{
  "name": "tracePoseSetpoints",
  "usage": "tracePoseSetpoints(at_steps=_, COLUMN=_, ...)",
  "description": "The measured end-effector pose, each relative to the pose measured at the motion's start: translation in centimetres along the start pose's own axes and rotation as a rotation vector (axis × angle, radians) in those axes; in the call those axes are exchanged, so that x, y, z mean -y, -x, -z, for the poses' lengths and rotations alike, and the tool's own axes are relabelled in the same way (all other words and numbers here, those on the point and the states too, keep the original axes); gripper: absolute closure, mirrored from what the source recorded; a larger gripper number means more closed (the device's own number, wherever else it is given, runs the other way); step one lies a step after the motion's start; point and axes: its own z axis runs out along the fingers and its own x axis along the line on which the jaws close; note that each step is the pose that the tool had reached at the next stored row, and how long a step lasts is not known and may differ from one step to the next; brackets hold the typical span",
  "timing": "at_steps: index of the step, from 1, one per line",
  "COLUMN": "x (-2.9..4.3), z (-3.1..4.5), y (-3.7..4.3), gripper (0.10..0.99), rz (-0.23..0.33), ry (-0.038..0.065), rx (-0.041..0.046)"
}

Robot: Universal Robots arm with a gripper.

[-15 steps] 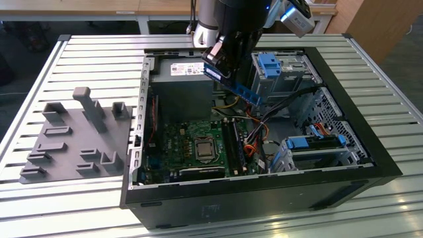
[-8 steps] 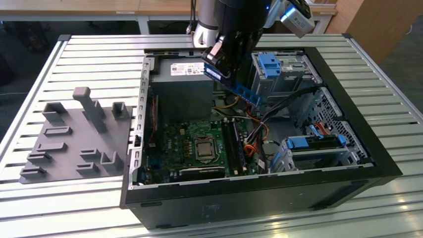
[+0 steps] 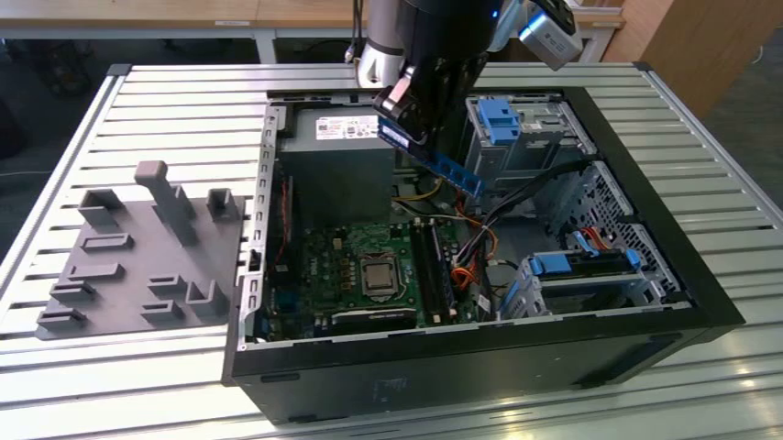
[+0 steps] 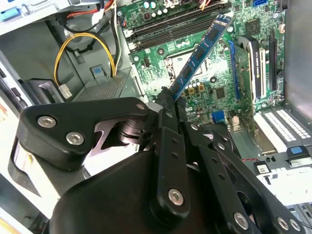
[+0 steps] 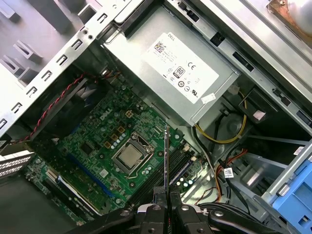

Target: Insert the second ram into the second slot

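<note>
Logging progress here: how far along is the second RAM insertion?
Done: the black gripper is shut on the thin blue circuit-board RAM stick and has it over the open black computer case. In hand: the stick hangs tilted above the green motherboard. Left: it is not yet in the long black memory slots. Whether another stick is already seated, I cannot tell.

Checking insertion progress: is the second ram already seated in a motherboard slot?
No; in the exterior view the second ram hangs tilted in the gripper, well above the motherboard.
</note>
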Motion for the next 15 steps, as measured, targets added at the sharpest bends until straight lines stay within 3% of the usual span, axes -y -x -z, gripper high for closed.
tracePoseSetpoints(at_steps=15, x=0.00, z=-0.01, y=0.00, gripper=0.949, rz=-0.036, ry=-0.001, rx=0.0014)
